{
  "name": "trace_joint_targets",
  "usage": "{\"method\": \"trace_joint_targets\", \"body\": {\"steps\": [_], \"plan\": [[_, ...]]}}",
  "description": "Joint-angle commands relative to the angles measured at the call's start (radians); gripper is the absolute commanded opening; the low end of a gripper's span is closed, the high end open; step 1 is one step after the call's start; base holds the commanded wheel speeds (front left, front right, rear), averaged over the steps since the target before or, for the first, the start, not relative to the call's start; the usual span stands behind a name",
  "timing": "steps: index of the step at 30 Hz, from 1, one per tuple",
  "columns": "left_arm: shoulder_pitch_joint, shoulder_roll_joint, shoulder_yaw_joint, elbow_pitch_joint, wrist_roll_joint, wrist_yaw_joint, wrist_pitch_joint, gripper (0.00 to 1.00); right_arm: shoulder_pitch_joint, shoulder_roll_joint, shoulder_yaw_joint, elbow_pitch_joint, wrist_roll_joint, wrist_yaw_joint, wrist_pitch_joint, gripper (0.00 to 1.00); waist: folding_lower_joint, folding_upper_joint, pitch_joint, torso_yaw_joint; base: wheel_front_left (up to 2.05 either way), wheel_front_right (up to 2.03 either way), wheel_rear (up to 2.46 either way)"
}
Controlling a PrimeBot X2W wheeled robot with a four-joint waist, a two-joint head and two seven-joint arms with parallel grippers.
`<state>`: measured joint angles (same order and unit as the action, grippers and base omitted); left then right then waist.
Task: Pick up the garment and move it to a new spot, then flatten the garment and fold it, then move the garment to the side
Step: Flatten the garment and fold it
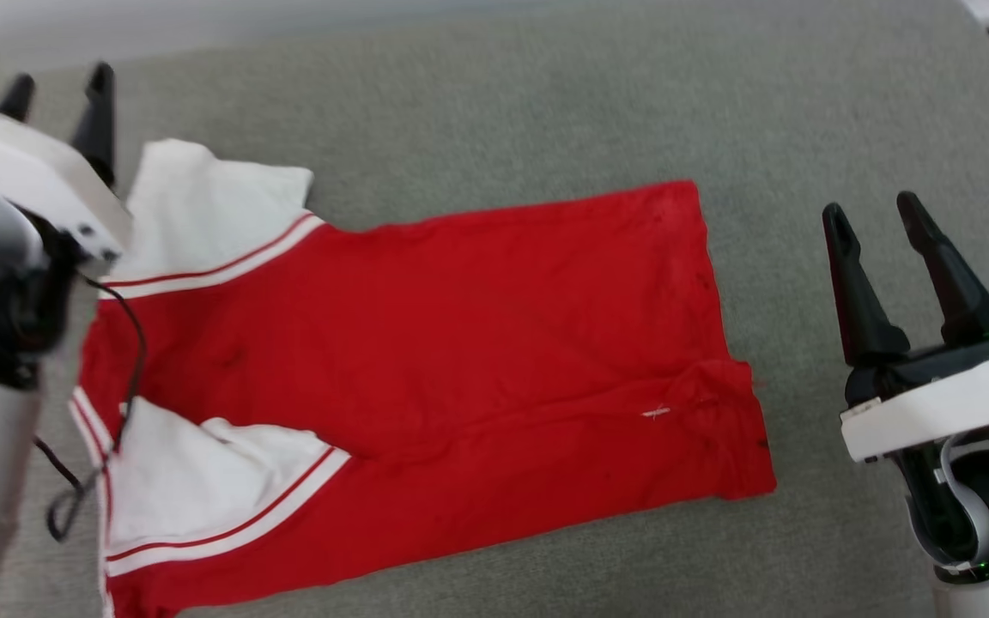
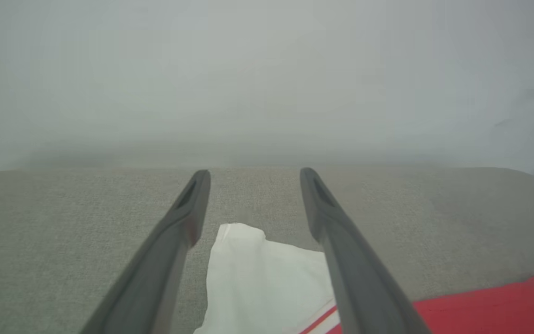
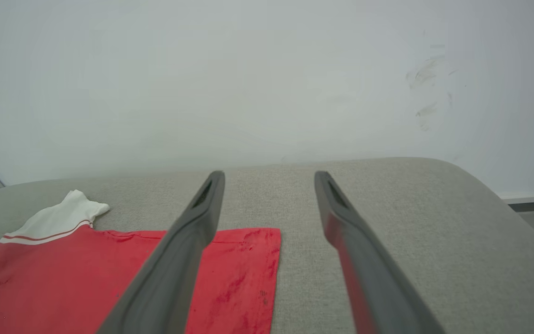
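Grey fabric surface (image 1: 503,112) with a plain pale wall (image 3: 248,83) behind, nothing fancy. Red garment (image 1: 426,343) spread mostly flat between the two hands, a few wrinkles near the hem (image 1: 718,326). Left hand (image 1: 59,86) spread wide, nothing pinched, on the move right by the white sleeve (image 1: 203,197) nearest its fingertips. From its wrist view, that same sleeve lying just under and between the fingers (image 2: 183,227), can't tell if touching. Second white sleeve (image 1: 194,481) folded in over the red body, closer to the left forearm, with red-and-white striped trim (image 1: 228,519) along its seam. Thin black cable (image 1: 130,343) dangling off the left wrist over the collar end. Right hand (image 1: 872,215) also wide open and empty, over bare grey a bit off to the right of the hem, not touching. From its wrist view, hem corner in the gap between the fingers, clear of the left one.
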<state>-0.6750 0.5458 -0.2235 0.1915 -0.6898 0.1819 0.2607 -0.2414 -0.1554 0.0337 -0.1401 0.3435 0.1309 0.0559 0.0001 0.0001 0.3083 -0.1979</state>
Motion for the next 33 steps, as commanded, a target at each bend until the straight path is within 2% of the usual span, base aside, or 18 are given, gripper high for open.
{"method": "trace_joint_targets", "body": {"steps": [1,3,7,12,18,23,24,25,26,33], "plan": [[-0.06,0.02,0.0,0.036,-0.009,-0.018,0.033,1.0,-0.022,0.008,0.004,-0.004,0.008,0.0,-0.011,1.0,-0.0001,-0.0001,0.087,-0.057,0.0,0.0,0.0],[-0.113,0.042,-0.009,0.079,-0.016,-0.041,0.086,1.0,-0.034,0.01,0.006,-0.003,0.01,0.0,-0.02,1.0,-0.0001,-0.0001,0.113,-0.07,0.0,0.0,0.0],[-0.204,0.101,-0.038,0.145,-0.039,-0.077,0.259,1.0,-0.051,0.018,0.015,0.0,0.013,0.0,-0.032,1.0,-0.0001,-0.0001,0.159,-0.094,0.0,0.0,0.0],[-0.262,0.17,-0.067,0.188,-0.072,-0.101,0.481,1.0,-0.068,0.024,0.033,0.013,0.023,0.0,-0.05,1.0,-0.0001,-0.0001,0.212,-0.117,0.0,0.0,0.0],[-0.268,0.222,-0.086,0.21,-0.099,-0.102,0.632,1.0,-0.085,0.027,0.05,0.041,0.042,0.0,-0.066,1.0,-0.0001,-0.0001,0.266,-0.138,0.0,0.0,0.0],[-0.23,0.211,-0.11,0.254,-0.112,-0.077,0.701,1.0,-0.091,0.017,0.063,0.065,0.063,0.0,-0.068,1.0,-0.0001,-0.0001,0.279,-0.151,0.0,0.0,0.0],[-0.223,0.202,-0.114,0.261,-0.118,-0.075,0.708,0.45,-0.094,0.015,0.064,0.068,0.068,0.0,-0.069,1.0,-0.0001,-0.0001,0.28,-0.153,0.0,0.0,0.0],[-0.218,0.192,-0.114,0.264,-0.119,-0.075,0.703,0.27,-0.095,0.014,0.066,0.072,0.076,0.0,-0.067,1.0,-0.0001,-0.0001,0.28,-0.154,0.0,0.0,0.0],[-0.213,0.182,-0.114,0.269,-0.125,-0.072,0.698,0.0,-0.098,0.01,0.068,0.073,0.08,0.0,-0.065,1.0,-0.0001,-0.0001,0.279,-0.155,0.0,0.0,0.0],[-0.21,0.159,-0.103,0.278,-0.133,-0.074,0.649,0.0,-0.116,-0.026,0.07,0.098,0.122,0.0,-0.037,1.0,-0.0001,-0.0001,0.258,-0.14,0.0,0.0,0.0]]}}
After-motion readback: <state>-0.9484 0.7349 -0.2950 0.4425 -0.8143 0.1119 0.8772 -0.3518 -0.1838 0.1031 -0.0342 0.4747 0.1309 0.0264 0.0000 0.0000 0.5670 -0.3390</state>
